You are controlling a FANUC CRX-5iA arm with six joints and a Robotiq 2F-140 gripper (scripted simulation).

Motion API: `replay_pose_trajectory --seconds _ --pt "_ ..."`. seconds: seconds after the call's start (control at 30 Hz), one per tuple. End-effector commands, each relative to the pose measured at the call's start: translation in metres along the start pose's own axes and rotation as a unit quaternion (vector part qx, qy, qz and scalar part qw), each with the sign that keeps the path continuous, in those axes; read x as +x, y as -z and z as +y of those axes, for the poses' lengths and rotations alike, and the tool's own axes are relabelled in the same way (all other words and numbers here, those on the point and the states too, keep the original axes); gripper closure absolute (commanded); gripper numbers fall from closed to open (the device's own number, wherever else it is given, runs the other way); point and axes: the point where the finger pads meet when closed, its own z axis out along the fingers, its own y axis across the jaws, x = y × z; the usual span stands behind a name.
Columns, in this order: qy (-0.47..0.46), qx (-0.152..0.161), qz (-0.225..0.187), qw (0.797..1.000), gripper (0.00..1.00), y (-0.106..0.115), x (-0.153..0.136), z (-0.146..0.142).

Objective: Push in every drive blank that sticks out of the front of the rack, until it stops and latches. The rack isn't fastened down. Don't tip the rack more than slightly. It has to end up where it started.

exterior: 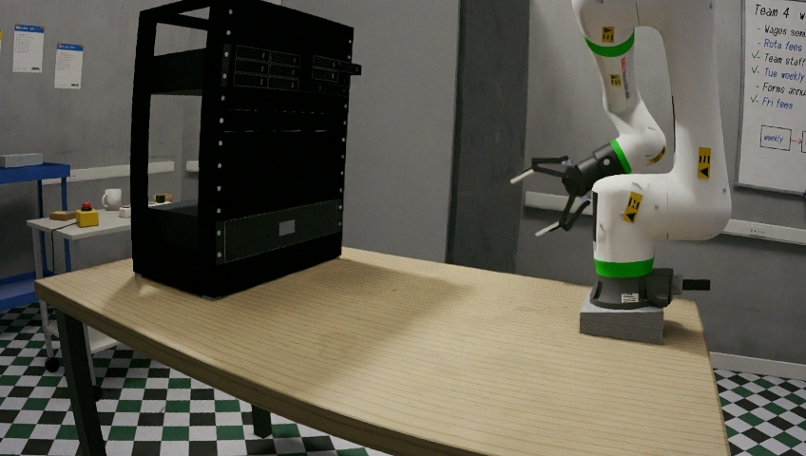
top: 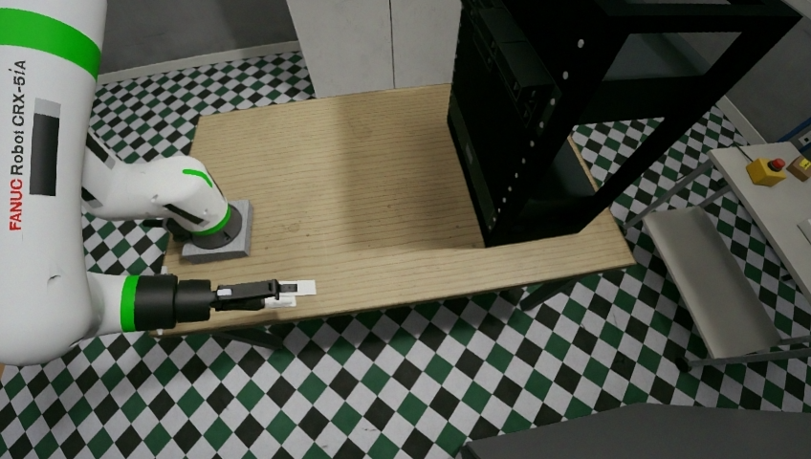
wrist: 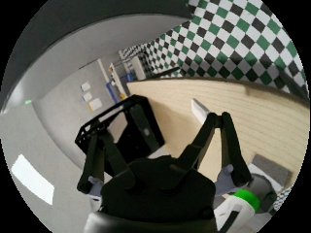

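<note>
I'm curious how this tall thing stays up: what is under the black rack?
The wooden table is under the black rack. The rack's base covers whatever part of the tabletop lies directly beneath.

Can't see the top of the rack (top: 569,85) (exterior: 210,169) (wrist: 140,118) from above, cut off by the edge, or all of its front from the wrist, partly hidden behind the pincer (top: 296,295) (exterior: 525,207) (wrist: 155,114). Can't tell the small, dark drive blanks apart in the wrist view. In the side view, can't see the top of the arm (top: 45,238) (exterior: 695,112) (wrist: 233,214) or the right part of the whiteboard (exterior: 775,152), both cut off.
</note>
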Motion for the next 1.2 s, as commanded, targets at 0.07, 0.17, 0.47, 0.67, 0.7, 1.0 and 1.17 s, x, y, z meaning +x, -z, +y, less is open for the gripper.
replay_pose_trajectory --seconds 0.07,0.17,0.47,0.67,0.7,1.0,1.17 --pt "0.001 -0.004 0.003 1.000 0.00 0.002 0.005 0.000" --pt "0.001 -0.007 0.005 1.000 0.00 0.003 0.009 0.001" --pt "0.002 -0.016 0.012 1.000 0.00 0.007 0.020 0.002" --pt "0.004 -0.026 0.020 0.999 0.00 0.011 0.032 0.004" --pt "0.004 -0.028 0.022 0.999 0.00 0.012 0.034 0.004" --pt "0.006 -0.041 0.033 0.999 0.00 0.019 0.052 0.005" --pt "0.008 -0.053 0.044 0.998 0.00 0.025 0.068 0.006"
